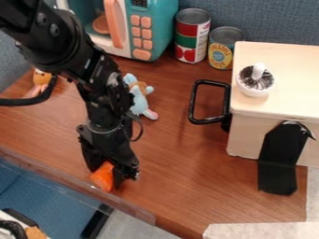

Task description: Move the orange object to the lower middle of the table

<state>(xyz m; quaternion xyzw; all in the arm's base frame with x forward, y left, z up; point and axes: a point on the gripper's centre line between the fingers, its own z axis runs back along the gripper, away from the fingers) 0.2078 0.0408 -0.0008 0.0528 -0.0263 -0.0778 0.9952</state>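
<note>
The orange object (102, 177) is seen at the lower left of the frame, by the near edge of the counter (187, 179), with the black gripper (112, 176) lowered over it. The jaws are set about it, but how far they are parted, and whether it is firmly held, cannot be told. The grasping step seems to be in hand; next, a secure grip should be confirmed, then the object carried rightward to the lower middle.

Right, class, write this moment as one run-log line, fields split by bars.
claw: down at orange object | object: lower left of table, by the edge | grip: unclear | goal, lower middle: not reached
</note>
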